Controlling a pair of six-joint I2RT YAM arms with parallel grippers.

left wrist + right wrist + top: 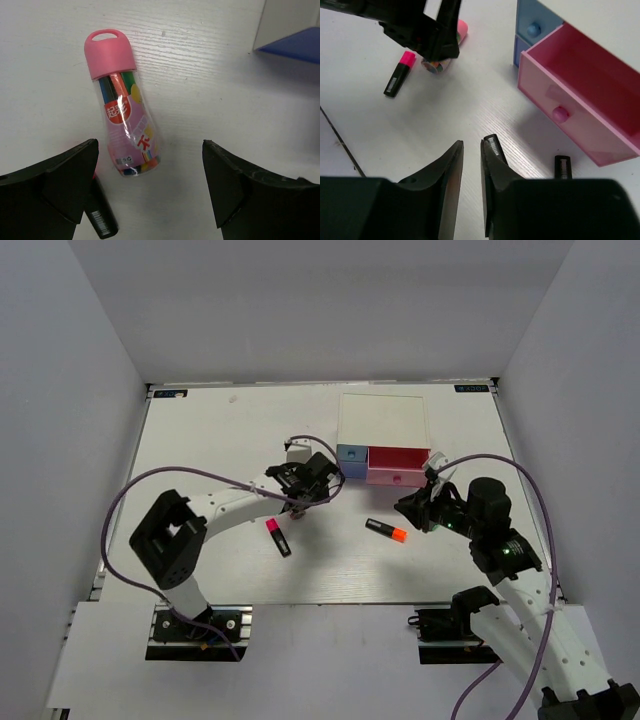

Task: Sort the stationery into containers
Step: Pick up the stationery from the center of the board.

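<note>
The pink-capped clear cylinder [122, 107] lies on the table, just ahead of and between the fingers of my left gripper [150, 145], which is open wide and empty. The pink-ended marker [278, 537] lies beside it and also shows in the right wrist view [400, 74]. The orange-ended marker [385, 530] lies near my right gripper [415, 510]. That gripper [472, 142] is nearly shut and holds nothing. Black marker ends [492, 145] [562, 167] show behind its right finger. The organiser [380, 420] has its pink drawer [590, 100] pulled open. The grey block is out of view.
Blue drawers [534, 29] sit shut left of the pink one; a blue corner [295, 42] shows in the left wrist view. The left arm's gripper [420, 25] hangs over the cylinder. White walls surround the table [200, 440].
</note>
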